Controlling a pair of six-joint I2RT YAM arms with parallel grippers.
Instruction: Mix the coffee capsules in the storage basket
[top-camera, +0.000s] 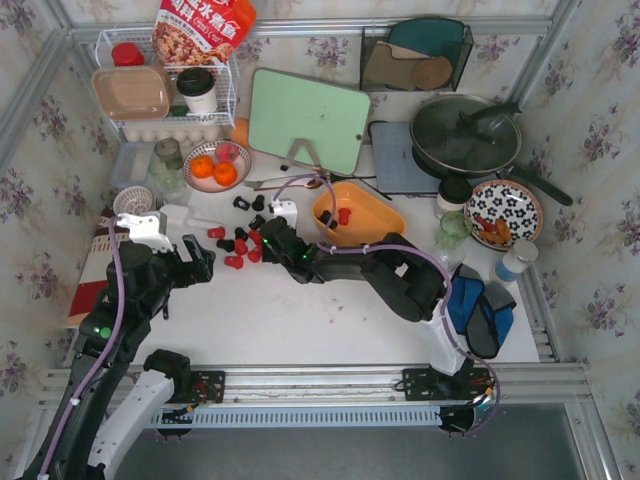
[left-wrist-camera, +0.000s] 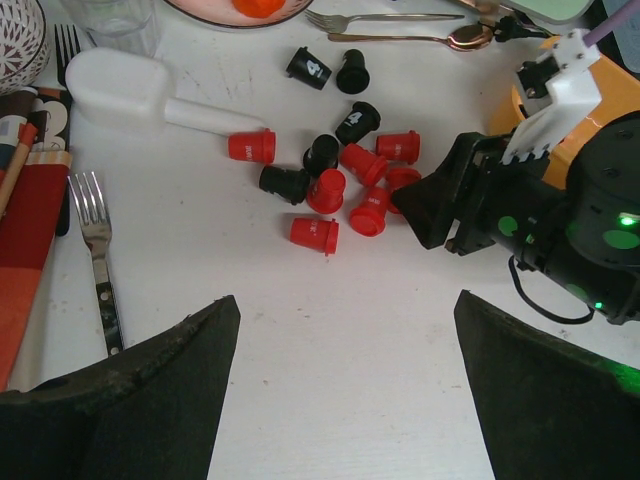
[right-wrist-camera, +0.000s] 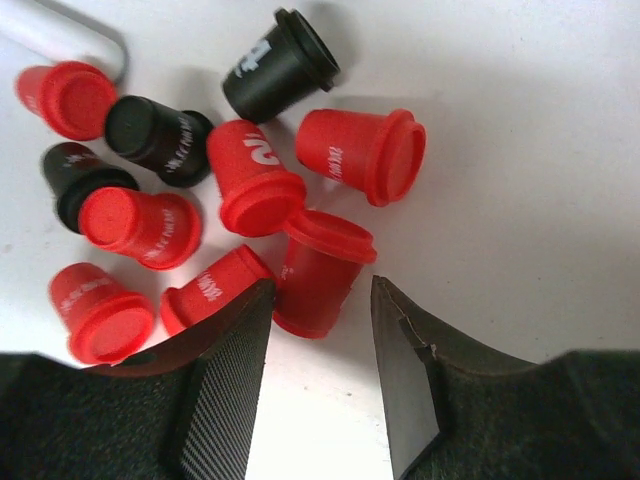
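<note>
Black fingers (right-wrist-camera: 225, 400) of the right pincer (right-wrist-camera: 320, 290) stand parted around one red capsule (right-wrist-camera: 318, 262), with a sliver of white tabletop (right-wrist-camera: 520, 150) showing beside it. More coffee capsules (left-wrist-camera: 325, 190) crowd one side, and open tabletop lies on the other. The left pincer (left-wrist-camera: 345, 380) gapes wide nearby, and the storage basket (top-camera: 385, 225) sits just behind the right arm.

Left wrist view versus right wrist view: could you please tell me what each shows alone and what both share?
Only left wrist: the fork, an edge of the storage basket, and the right gripper seen from outside. Only right wrist: a red capsule between that gripper's fingers; whether it is gripped is unclear. Both: the coffee capsules, red and black, lying on the white table.
</note>
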